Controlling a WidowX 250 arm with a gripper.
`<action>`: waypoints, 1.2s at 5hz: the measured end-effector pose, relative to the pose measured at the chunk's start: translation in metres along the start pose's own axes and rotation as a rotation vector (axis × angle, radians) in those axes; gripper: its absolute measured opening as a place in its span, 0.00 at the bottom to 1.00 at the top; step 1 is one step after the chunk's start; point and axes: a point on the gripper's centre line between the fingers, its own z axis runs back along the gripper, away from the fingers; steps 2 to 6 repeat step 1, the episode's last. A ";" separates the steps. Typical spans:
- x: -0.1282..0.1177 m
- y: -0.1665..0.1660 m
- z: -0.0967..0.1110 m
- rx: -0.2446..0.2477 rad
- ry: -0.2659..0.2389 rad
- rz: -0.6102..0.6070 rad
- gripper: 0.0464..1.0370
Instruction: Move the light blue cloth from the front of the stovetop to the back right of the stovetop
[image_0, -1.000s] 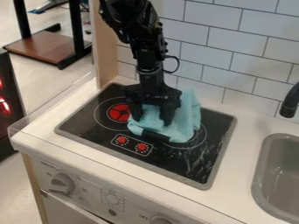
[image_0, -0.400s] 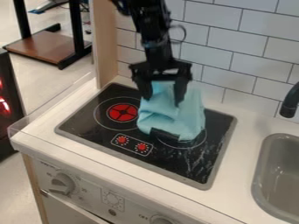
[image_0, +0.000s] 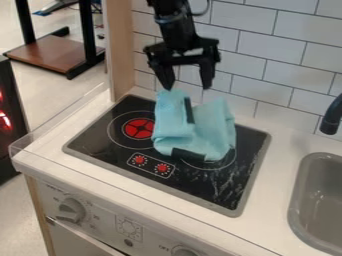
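Gripper above cloth's upper edge, jaws spread, nothing between them. Blue cloth bunched on the stovetop, partly over its sink-side ring.

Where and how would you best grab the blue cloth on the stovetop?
Probably by the raised fold at its upper left, coming down from above. The blue cloth lies bunched on the stovetop, and that fold appears to stand up in a peak, so a finger on each side could pinch it. The open gripper hangs near it.
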 end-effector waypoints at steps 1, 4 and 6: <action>0.000 0.000 0.001 -0.001 -0.002 -0.004 0.96; 0.000 0.000 0.001 -0.001 -0.002 -0.004 0.96; 0.000 0.000 0.001 -0.001 -0.002 -0.004 0.96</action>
